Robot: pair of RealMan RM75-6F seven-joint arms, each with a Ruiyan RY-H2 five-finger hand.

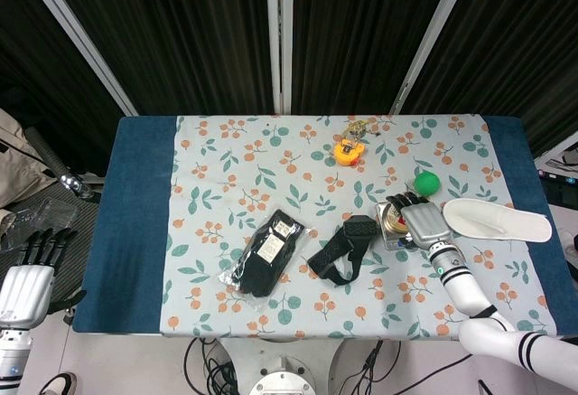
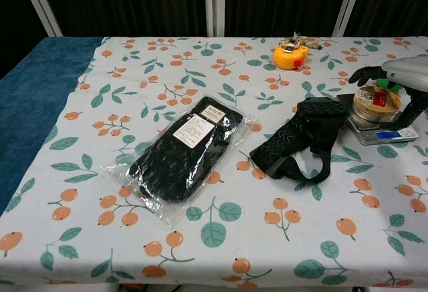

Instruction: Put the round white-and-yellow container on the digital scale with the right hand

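The round white-and-yellow container (image 2: pixel 374 103) with a red label sits on the platform of the silver digital scale (image 2: pixel 388 133) at the table's right side. My right hand (image 2: pixel 403 77) reaches over it from the right, dark fingers open and held off it, no longer gripping it. From the head view, the container (image 1: pixel 395 218) shows just left of the right hand (image 1: pixel 424 223), over the scale (image 1: pixel 402 243). My left hand (image 1: pixel 27 277) hangs off the table at the lower left, fingers straight and apart, holding nothing.
A black strap (image 2: pixel 301 138) lies right beside the scale's left edge. A bag of black socks (image 2: pixel 184 148) lies mid-table. An orange tape measure (image 2: pixel 291 55) sits at the back, a green ball (image 1: pixel 425 182) behind the scale, a white insole (image 1: pixel 497 219) to its right.
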